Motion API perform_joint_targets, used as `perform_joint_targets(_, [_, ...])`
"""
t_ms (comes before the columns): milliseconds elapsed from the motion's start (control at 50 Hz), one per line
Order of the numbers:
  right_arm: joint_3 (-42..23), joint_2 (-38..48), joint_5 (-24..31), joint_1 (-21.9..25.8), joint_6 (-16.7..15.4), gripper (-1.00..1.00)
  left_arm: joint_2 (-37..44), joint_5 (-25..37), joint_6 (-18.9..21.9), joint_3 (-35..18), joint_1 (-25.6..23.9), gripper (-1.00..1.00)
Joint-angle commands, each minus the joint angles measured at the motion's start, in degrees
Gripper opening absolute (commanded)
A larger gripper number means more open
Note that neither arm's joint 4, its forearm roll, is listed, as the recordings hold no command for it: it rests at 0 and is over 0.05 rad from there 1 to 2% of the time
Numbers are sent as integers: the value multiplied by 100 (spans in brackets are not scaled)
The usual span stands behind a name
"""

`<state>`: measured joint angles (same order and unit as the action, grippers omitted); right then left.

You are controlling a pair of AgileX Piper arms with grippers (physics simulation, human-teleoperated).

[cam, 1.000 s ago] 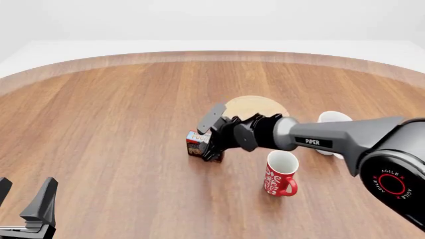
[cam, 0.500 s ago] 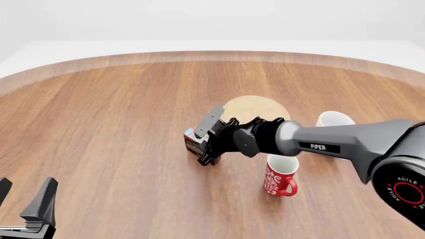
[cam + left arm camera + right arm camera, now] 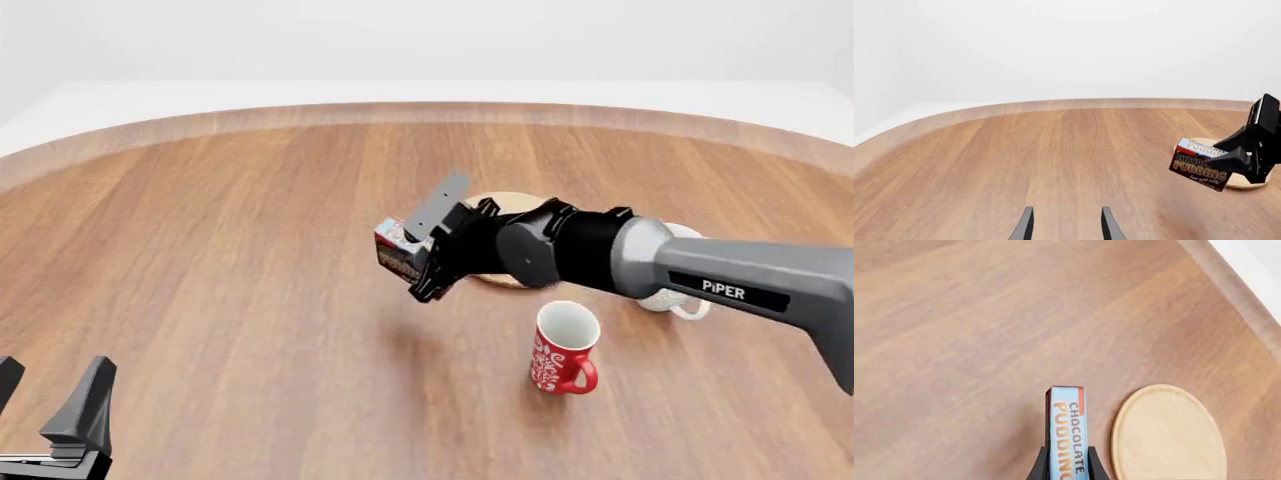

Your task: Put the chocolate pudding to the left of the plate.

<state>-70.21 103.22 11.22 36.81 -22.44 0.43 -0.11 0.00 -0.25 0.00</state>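
Note:
The chocolate pudding, a small brown box with a light blue top band, hangs above the table with my right gripper shut on it. It is just left of the plate, a light-wood disc mostly hidden behind the right arm. In the right wrist view the pudding sits between the fingers with the plate beside it. The left wrist view shows the pudding tilted in front of the plate. My left gripper stands open at the near left corner with nothing between its fingers.
A red patterned mug stands upright in front of the plate, below the right arm. A white mug is partly hidden behind the arm, to the right of the plate. Bare wood stretches across the left half of the table.
My right gripper has lifted the pudding off the table and carried it up and slightly farther away. Its shadow now falls on the wood below. The left arm has not moved.

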Motion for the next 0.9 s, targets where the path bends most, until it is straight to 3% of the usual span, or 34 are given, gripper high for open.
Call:
perform_joint_targets(20, [-404,-214,378,-138,-51,-100,0,0,0,0,0,100])
perform_joint_targets(480, [-2191,757,1168,-360,-299,-100,0,0,0,0,0,100])
perform_joint_targets(900, [-4394,2397,1927,-521,-463,-100,0,0,0,0,0,100])
